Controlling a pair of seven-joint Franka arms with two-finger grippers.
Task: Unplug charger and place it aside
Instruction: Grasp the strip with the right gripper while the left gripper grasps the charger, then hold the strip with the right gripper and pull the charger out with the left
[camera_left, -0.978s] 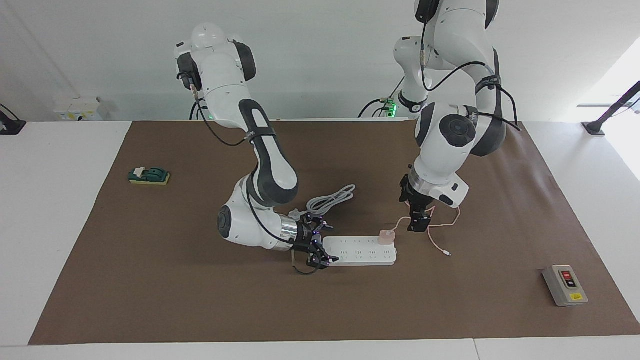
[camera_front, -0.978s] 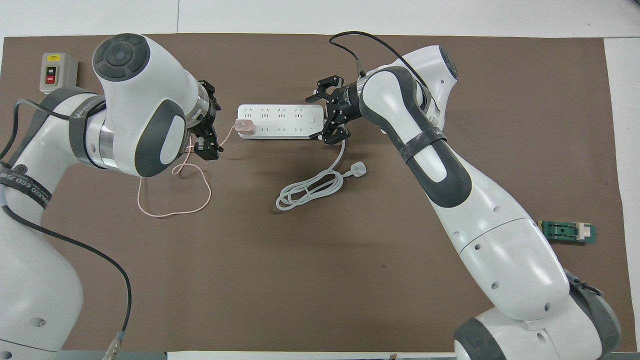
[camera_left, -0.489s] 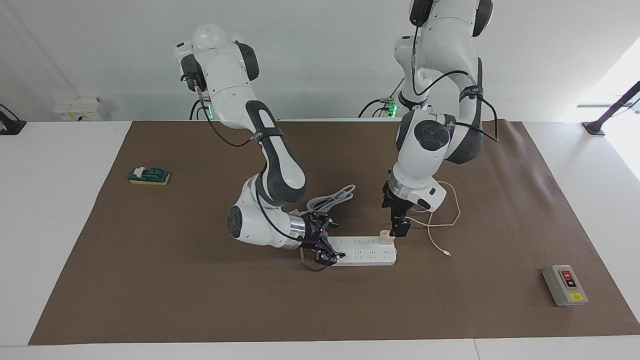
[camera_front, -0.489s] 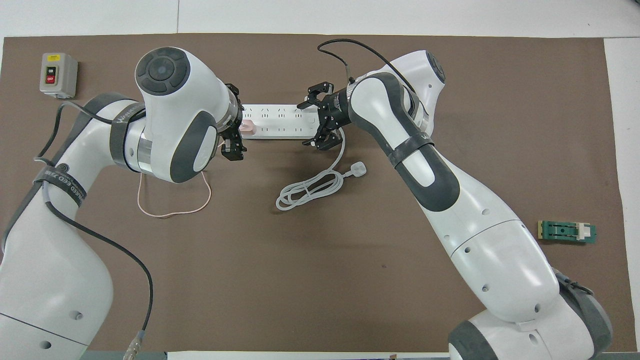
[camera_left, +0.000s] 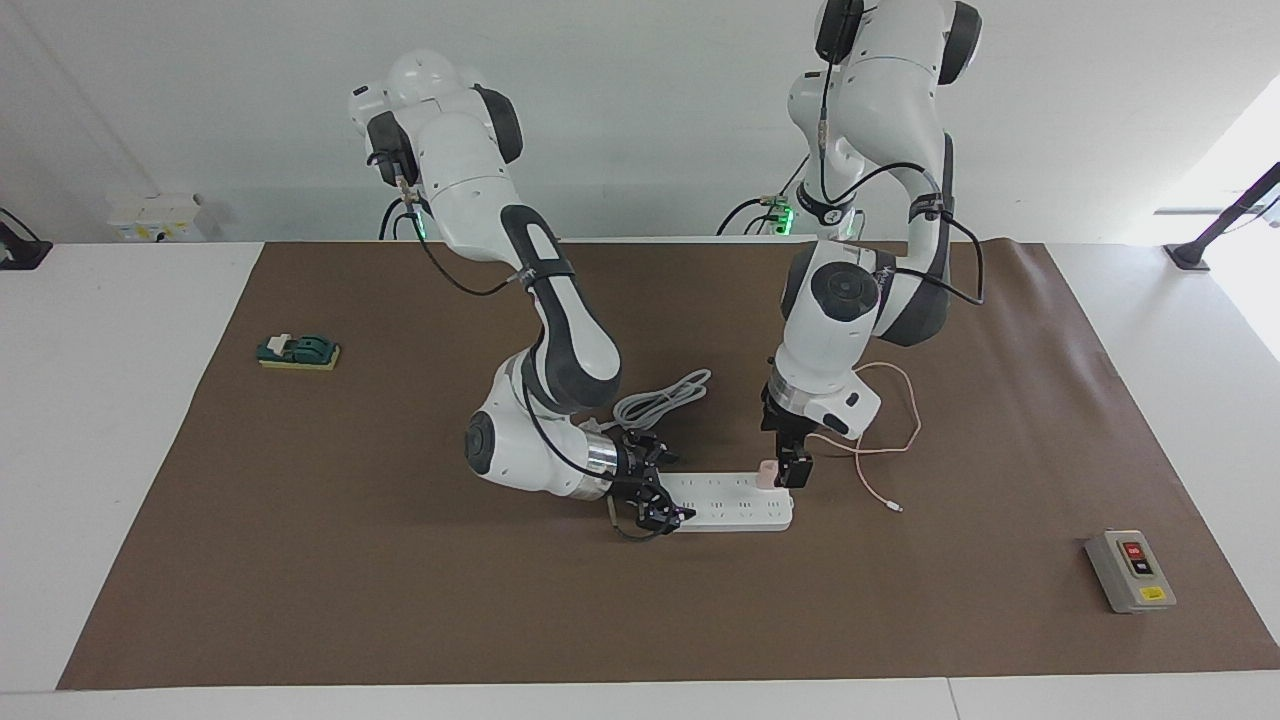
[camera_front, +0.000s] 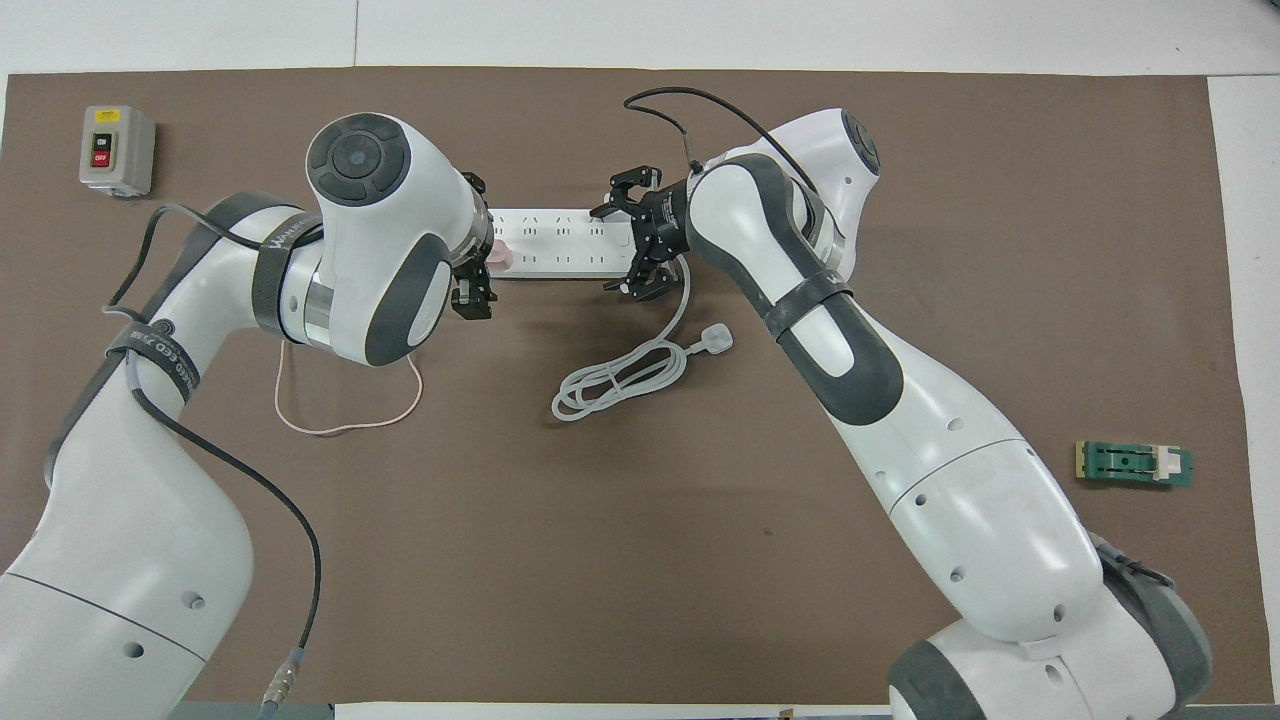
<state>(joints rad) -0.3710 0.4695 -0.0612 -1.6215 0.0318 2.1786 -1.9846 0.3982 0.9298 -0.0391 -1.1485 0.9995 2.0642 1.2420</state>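
The power strip is lying hemmed in: the right claw is straddling one end, the left claw is crowding the charger, and the coiled white cord is blocking the robots' side. Bare worktop is lying elsewhere.

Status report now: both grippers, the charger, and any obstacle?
Left gripper open, down at charger, no grip seen. Right gripper open, straddling power strip end. Charger plugged in. Nothing in the way.
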